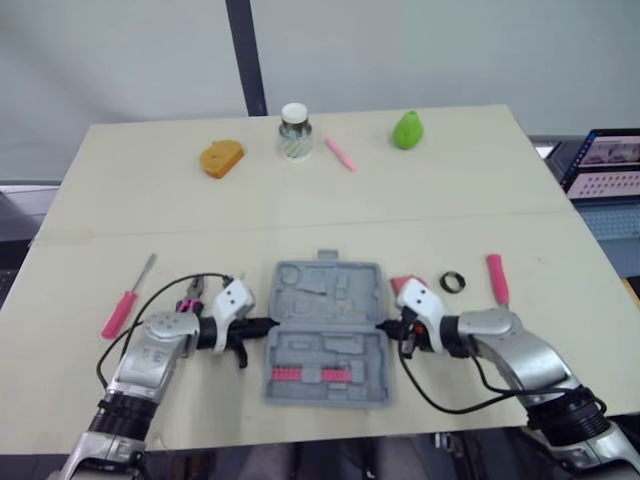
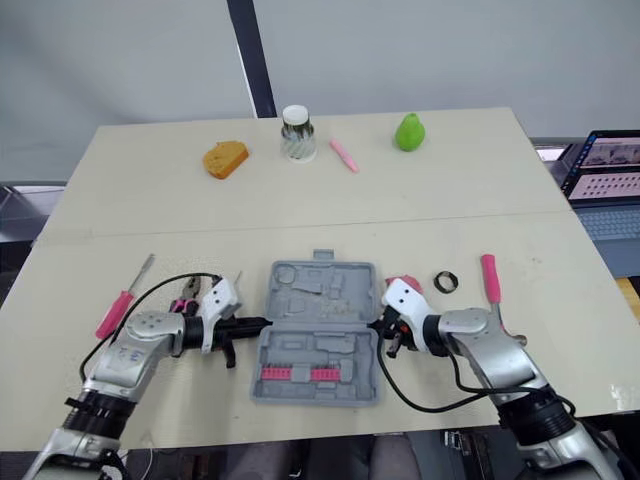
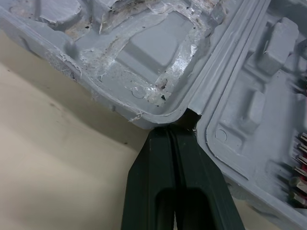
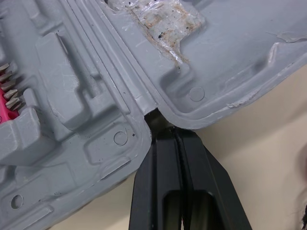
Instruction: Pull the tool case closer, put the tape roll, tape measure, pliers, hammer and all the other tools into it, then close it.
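Observation:
The grey tool case [image 1: 325,300] lies open on the table, near the front edge, with pink bits [image 1: 310,374] in its near half. My left gripper [image 1: 268,324] is shut, its tips pressed into the hinge notch on the case's left side [image 3: 144,57]. On the right side [image 4: 72,86], my right gripper [image 1: 382,326] is shut against the matching notch. Pink-handled pliers [image 1: 193,292] lie just behind my left wrist. Farther left lies a pink-handled screwdriver [image 1: 127,300]. Right of the case are a black tape roll [image 1: 453,282] and a pink-handled tool [image 1: 497,277]. A red object [image 1: 403,284] is partly hidden behind my right wrist.
Along the far edge sit an orange piece [image 1: 221,157], a jar with a white lid [image 1: 294,130], a pink pen [image 1: 340,154] and a green pear [image 1: 407,129]. A laptop [image 1: 605,165] stands off the table at the right.

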